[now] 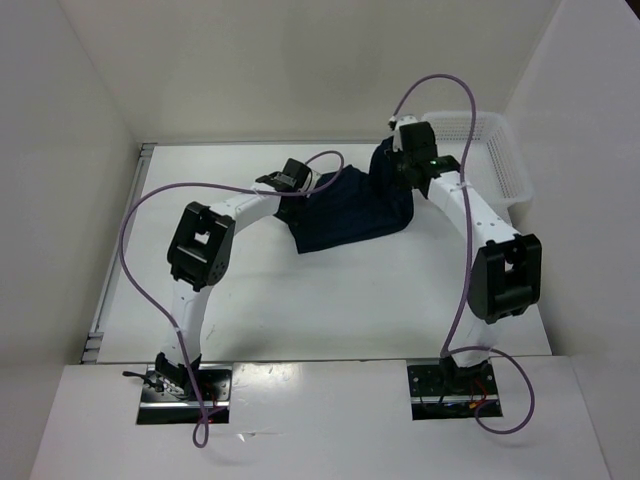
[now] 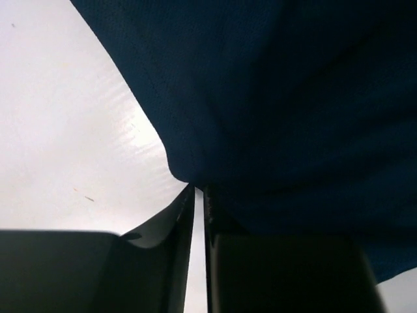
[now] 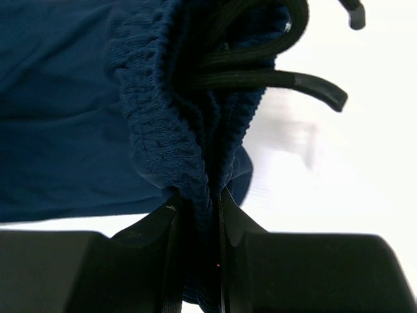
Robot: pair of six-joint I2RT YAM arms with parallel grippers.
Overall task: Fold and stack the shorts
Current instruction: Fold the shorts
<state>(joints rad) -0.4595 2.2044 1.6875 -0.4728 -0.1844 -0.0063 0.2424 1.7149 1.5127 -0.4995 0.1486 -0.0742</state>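
The top view looks down from behind; both wrist views sit close against the shorts (image 1: 350, 215), mid-frame overhead.

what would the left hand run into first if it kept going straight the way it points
The shorts: their dark blue cloth lies right at the tips of the left hand and fills the way ahead. It seems pinched there, though depth is unclear.
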